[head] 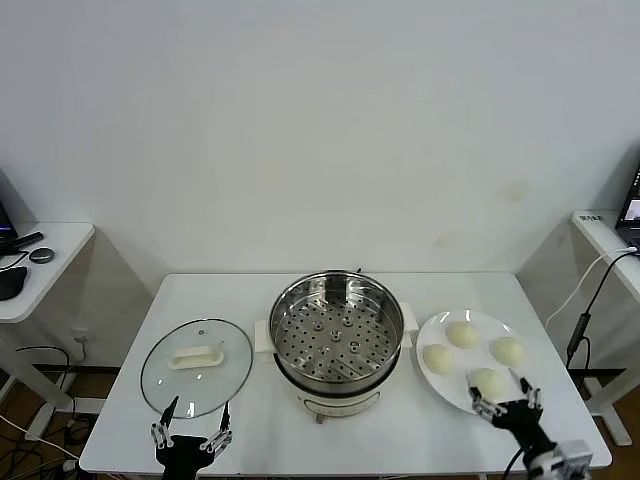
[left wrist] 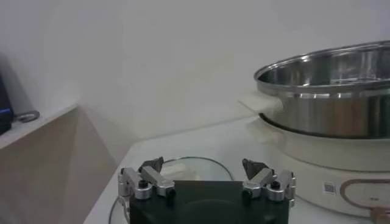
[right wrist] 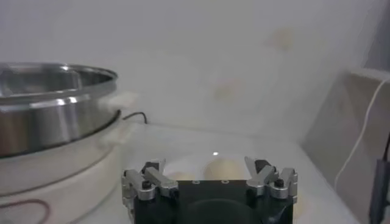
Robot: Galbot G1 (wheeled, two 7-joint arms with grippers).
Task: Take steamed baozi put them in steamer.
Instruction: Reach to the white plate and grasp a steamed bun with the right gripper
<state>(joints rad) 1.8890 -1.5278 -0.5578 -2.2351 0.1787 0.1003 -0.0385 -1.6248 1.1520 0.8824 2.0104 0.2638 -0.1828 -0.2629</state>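
Four steamed baozi (head: 470, 348) lie on a white plate (head: 432, 329) at the right of the surface (head: 240, 290); the steamer (head: 337, 334) stands open and empty at centre, its glass lid (head: 196, 366) set aside on the left. The right gripper (head: 505, 402), fingers spread wide and holding nothing, hovers at the nearest bun. The left gripper (head: 191, 430), equally open and empty, waits beside the lid. A good grasp likely straddles the bun's widest part and closes gently, avoiding dents.
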